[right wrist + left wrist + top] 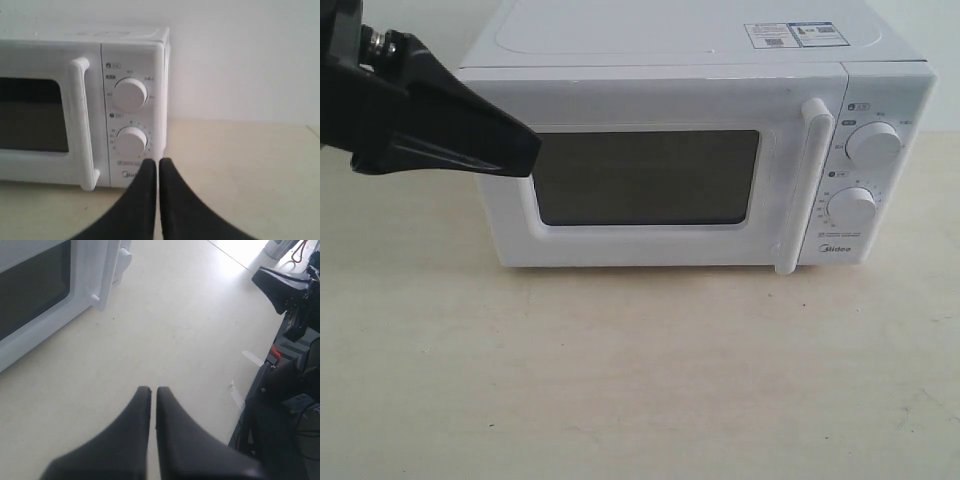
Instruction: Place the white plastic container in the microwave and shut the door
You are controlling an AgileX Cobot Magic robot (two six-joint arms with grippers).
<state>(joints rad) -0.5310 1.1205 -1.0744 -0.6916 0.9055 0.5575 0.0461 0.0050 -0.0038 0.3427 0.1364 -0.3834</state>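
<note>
The white Midea microwave [680, 90] stands at the back of the table with its door [650, 175] shut, dark window and vertical bar handle [798, 185] facing me. The white plastic container is not in view in any frame. My left gripper [525, 150] hangs shut and empty in front of the door's left side; its wrist view shows the fingertips [145, 392] over bare table beside the microwave [40, 300]. My right gripper [158, 162] is shut on nothing, low before the microwave's knob panel [131, 117]; the exterior view does not show it.
Two round knobs [873, 143] sit on the microwave's right panel. The beige table [640, 380] stretches in front of the microwave. In the left wrist view, dark equipment and cables [290, 390] lie past the table's edge.
</note>
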